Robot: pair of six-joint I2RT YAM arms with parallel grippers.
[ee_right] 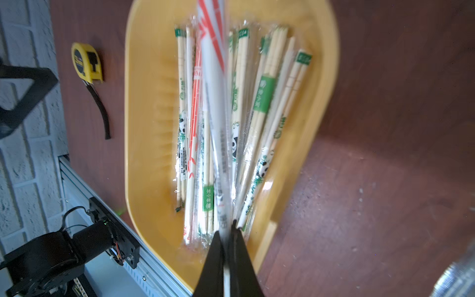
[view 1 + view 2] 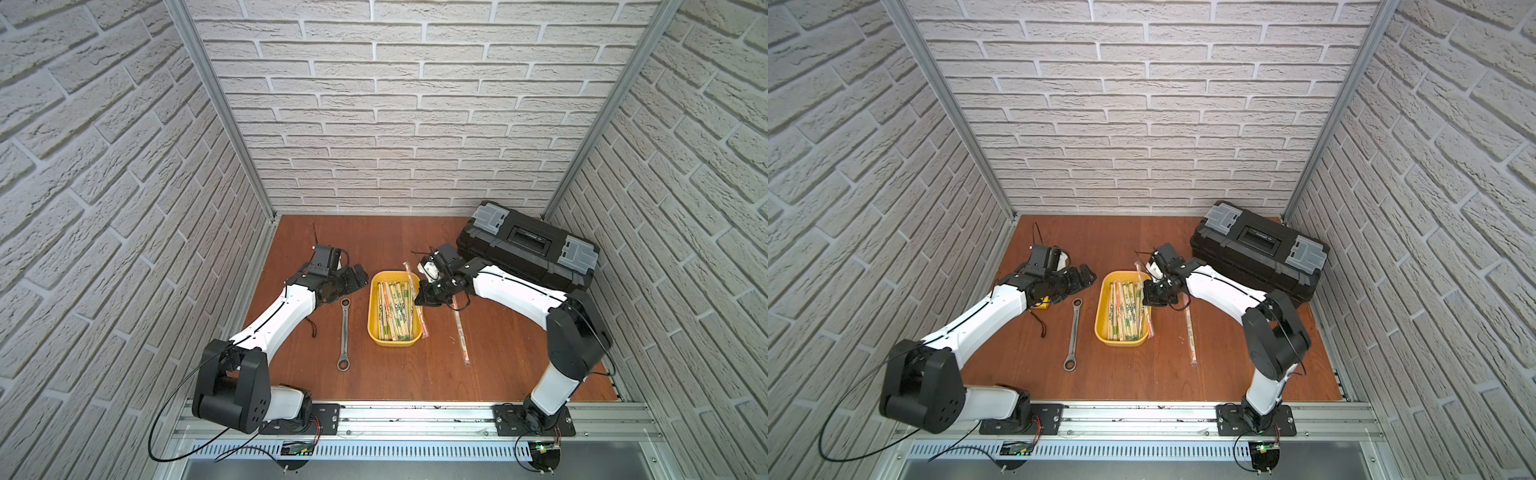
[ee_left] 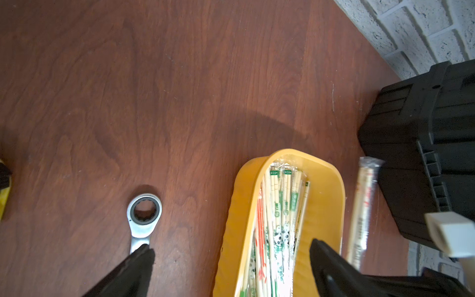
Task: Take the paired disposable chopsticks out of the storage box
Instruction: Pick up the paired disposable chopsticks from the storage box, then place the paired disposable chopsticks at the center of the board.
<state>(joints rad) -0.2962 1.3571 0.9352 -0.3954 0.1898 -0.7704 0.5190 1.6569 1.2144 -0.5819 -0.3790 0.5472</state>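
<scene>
The reddish-brown wooden worktop (image 2: 395,382) carries a shallow yellow plastic tray (image 2: 392,342) near its middle. A long silver metal wrench (image 2: 344,332) lies left of the tray. A clear-sleeved pair of pale wooden chopsticks (image 2: 461,332) lies loose to its right. A big black plastic toolbox with grey latches (image 2: 528,249) sits in the far right corner, and a small yellow tape measure (image 1: 87,63) on the left side.

We read this as a robotics lab test cell. White mock-brick wallpaper panels (image 2: 395,104) framed by bare aluminium corner posts (image 2: 220,108) surround a reddish-brown wooden counter (image 2: 399,374). A white-and-black left robot arm (image 2: 274,320) and a matching right robot arm (image 2: 511,295) are bolted to a slotted aluminium rail (image 2: 415,417), with a bare circuit board (image 2: 541,449) below.
</scene>
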